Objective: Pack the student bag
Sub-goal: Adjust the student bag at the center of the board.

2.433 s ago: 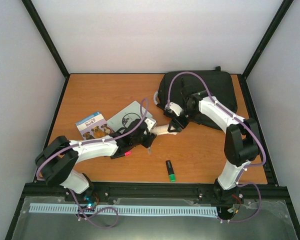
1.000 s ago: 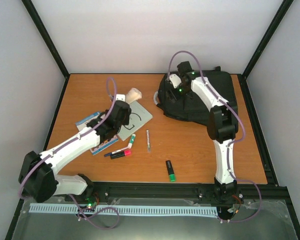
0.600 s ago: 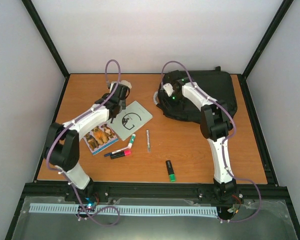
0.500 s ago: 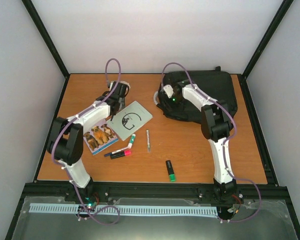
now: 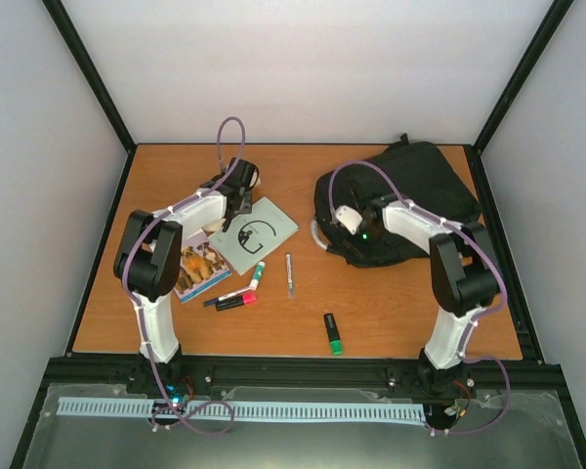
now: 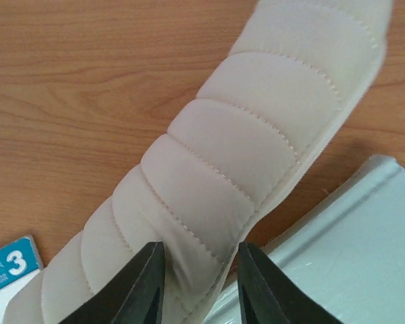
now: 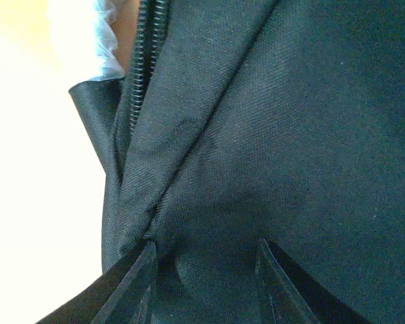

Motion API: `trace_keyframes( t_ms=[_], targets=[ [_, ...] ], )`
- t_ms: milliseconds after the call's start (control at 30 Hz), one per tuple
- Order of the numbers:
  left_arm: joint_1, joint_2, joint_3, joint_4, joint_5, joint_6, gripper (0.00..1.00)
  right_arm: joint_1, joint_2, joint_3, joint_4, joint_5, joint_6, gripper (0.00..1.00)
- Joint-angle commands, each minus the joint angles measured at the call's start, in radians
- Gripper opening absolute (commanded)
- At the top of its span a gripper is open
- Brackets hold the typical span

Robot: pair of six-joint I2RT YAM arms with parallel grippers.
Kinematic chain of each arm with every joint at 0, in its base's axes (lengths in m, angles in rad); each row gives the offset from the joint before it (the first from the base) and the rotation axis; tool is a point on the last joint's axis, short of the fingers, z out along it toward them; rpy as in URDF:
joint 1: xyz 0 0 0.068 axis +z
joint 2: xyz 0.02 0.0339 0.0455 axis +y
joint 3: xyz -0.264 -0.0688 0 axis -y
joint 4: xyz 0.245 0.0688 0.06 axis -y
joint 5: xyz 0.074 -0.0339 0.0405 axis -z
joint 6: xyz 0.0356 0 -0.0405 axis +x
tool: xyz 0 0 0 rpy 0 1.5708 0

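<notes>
The student bag (image 5: pixel 415 191) is a large black backpack at the table's far right, bunched up, with its near left edge raised. My right gripper (image 5: pixel 357 234) is at that edge, and in the right wrist view it (image 7: pixel 206 283) is part open around a fold of the bag's black fabric (image 7: pixel 310 135) beside a zip (image 7: pixel 148 40). My left gripper (image 5: pixel 238 193) is at the far left. In the left wrist view it (image 6: pixel 201 283) is letting go of the cream padded pencil pouch (image 6: pixel 256 135), which lies across the wood. Only a bit of the pouch (image 5: pixel 249 179) shows from above.
A grey notebook (image 5: pixel 259 233) lies beside the pouch, and its corner shows in the left wrist view (image 6: pixel 351 256). A dog picture book (image 5: pixel 197 266) lies left of it. A green marker (image 5: pixel 258 273), pink highlighter (image 5: pixel 236 302), thin pen (image 5: pixel 289 274) and black-green highlighter (image 5: pixel 332 333) lie mid-table.
My left gripper carried the pouch from mid-table to the far left and stays there. My right gripper moved down to the bag's near left edge; the bag has bunched up.
</notes>
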Motion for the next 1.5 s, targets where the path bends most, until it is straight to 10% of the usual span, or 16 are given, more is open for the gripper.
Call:
trace_keyframes(
  t_ms=[0,400,667,833,1300,1467],
  targets=[
    [0.003,-0.082,-0.007,-0.02,0.018,-0.053,0.4,-0.017,-0.116,-0.191,-0.054,0.028,-0.115,0.43],
    [-0.095,-0.266,-0.121,0.015,0.144,-0.055,0.68,-0.195,-0.557,-0.508,-0.177,0.062,-0.189,0.49],
    [-0.208,-0.216,-0.06,0.127,0.534,-0.082,0.99,-0.403,-0.774,-0.429,-0.209,0.014,-0.087,0.82],
    [-0.252,-0.189,-0.009,0.13,0.503,-0.089,1.0,-0.544,-0.768,-0.41,-0.113,-0.062,-0.031,1.0],
    [-0.274,-0.27,-0.166,0.291,0.43,-0.175,1.0,-0.534,-0.778,-0.467,0.001,-0.03,0.019,1.0],
    [-0.377,-0.255,-0.129,0.269,0.313,0.013,1.0,-0.534,-0.798,-0.518,0.019,-0.123,0.002,1.0]
  ],
)
